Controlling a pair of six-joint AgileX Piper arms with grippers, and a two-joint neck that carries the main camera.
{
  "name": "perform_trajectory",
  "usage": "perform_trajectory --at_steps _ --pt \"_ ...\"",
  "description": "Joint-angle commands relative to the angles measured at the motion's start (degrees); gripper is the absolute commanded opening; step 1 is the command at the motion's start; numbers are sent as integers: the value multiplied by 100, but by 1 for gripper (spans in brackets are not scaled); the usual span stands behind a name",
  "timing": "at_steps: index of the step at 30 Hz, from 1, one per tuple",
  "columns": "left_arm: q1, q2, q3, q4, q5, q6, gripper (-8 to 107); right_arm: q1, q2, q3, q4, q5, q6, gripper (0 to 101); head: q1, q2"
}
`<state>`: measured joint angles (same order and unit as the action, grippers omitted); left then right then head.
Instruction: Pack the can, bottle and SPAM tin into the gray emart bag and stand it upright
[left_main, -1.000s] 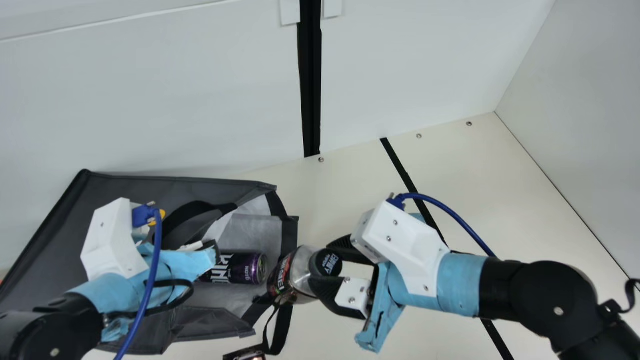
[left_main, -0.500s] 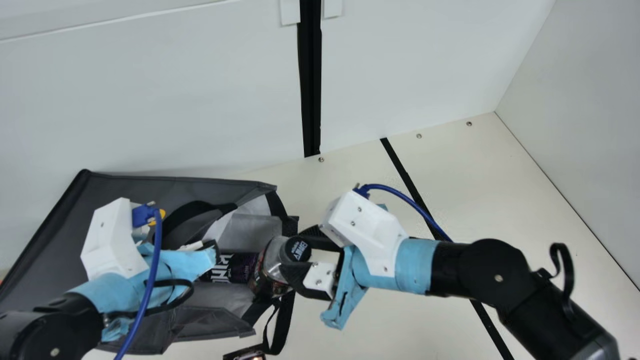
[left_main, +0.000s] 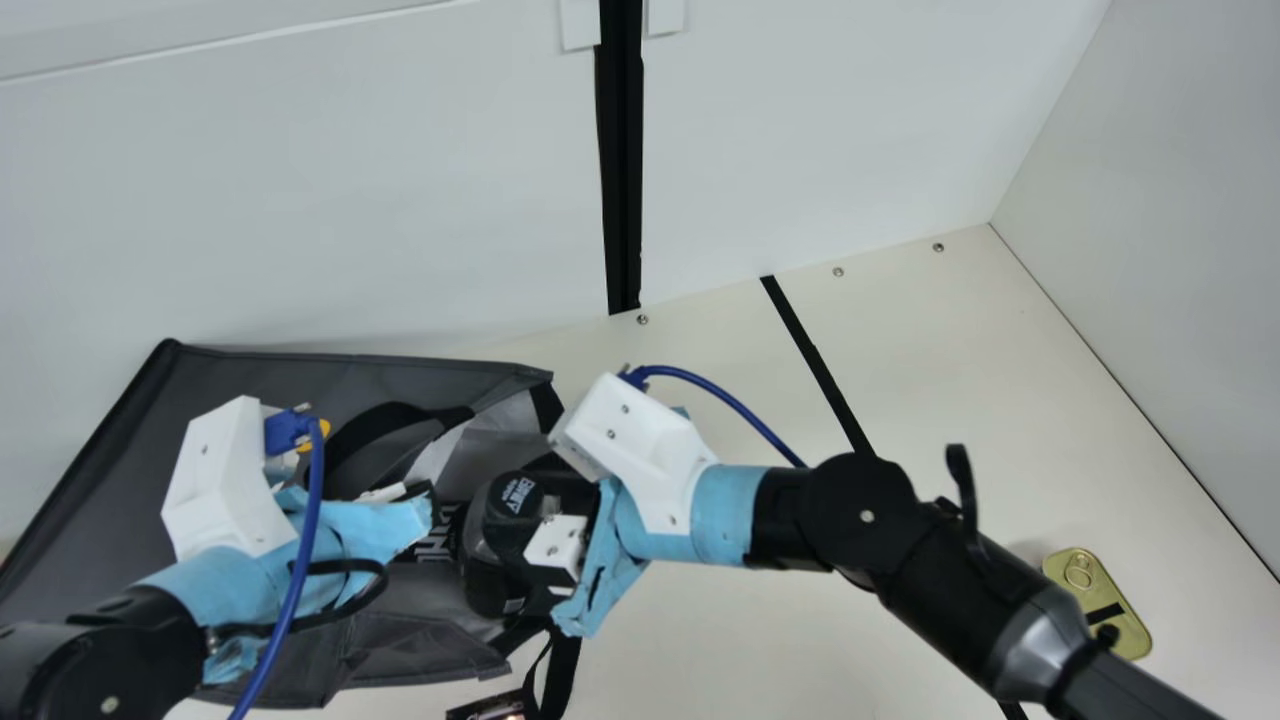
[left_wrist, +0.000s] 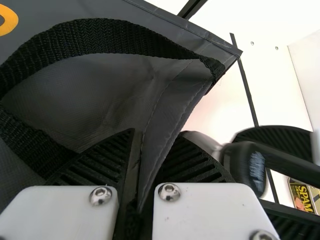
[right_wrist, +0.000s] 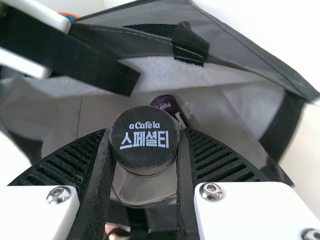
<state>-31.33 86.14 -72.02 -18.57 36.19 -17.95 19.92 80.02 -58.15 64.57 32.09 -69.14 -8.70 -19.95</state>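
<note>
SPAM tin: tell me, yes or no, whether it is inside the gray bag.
No, the SPAM tin rests on the cream table, apart from the gray bag.

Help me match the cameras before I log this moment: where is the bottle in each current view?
Main view: below and left of centre, bottle held by the right tool.
Left wrist view: right of centre, a little below mid-height, its black cap blurred.
Right wrist view: just left of and below centre, cap towards the camera.
Shared landmark: the gray bag.
</note>
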Motion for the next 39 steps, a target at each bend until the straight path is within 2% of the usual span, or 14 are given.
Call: perform_trajectory --at_steps 1,15,23,33,39 --pt "0 0 0 0 0 0 -8 72 141 -39 130 -83 -86 0 -130 -5" --pt "0 0 0 0 0 0 -8 233 1015 -285 952 -434 -845 0 -130 -5" --pt "0 0 0 0 0 0 -8 223 1467 -503 1204 -482 -1130 0 -130 -5" --pt "0 0 0 0 0 0 -8 319 1808 -714 1350 -509 -1187 0 -130 -5" --pt "0 0 0 0 0 0 -8 334 1869 -768 1311 -495 -1162 20 -130 -5"
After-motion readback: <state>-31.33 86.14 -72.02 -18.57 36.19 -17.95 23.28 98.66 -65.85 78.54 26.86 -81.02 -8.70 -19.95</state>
